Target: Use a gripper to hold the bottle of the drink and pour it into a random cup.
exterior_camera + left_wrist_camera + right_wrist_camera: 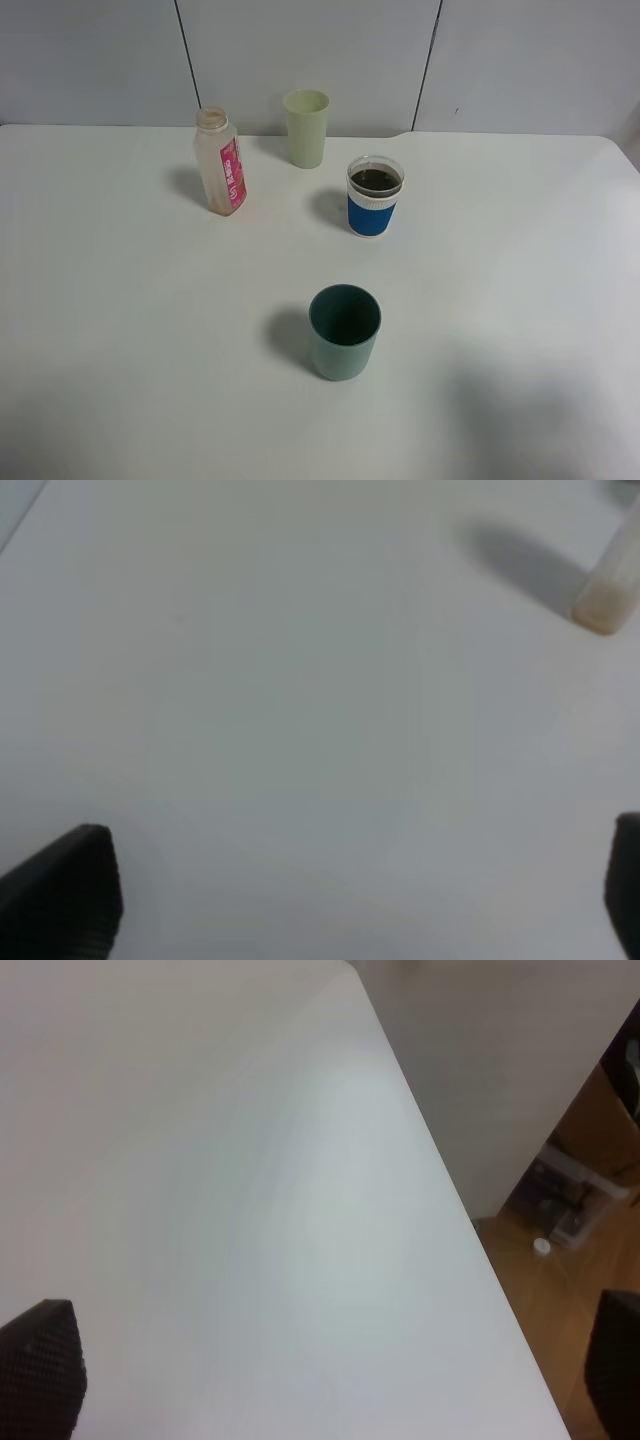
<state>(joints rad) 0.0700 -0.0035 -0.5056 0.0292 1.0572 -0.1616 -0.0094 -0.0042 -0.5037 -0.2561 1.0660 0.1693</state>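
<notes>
While the high camera shows the bottle of the drink [221, 161] upright at the worktop's [120, 330] back left, apart from the cup [374, 195] holding dark liquid, no arm appears there. Only the wrist cameras show each hand: left hand [355, 895] and right hand [330, 1370], fingers wide apart, gripping nothing; the left view catches the bottle's base [606, 600].

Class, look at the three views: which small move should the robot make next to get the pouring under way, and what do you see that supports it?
Probably the left claw should advance toward the bottle. Its fingers stand wide apart over bare table, holding nothing, and the bottle's base shows ahead in its wrist view. The bottle stands upright on the left side, apart from the blue-sleeved cup, which already holds dark liquid.
</notes>
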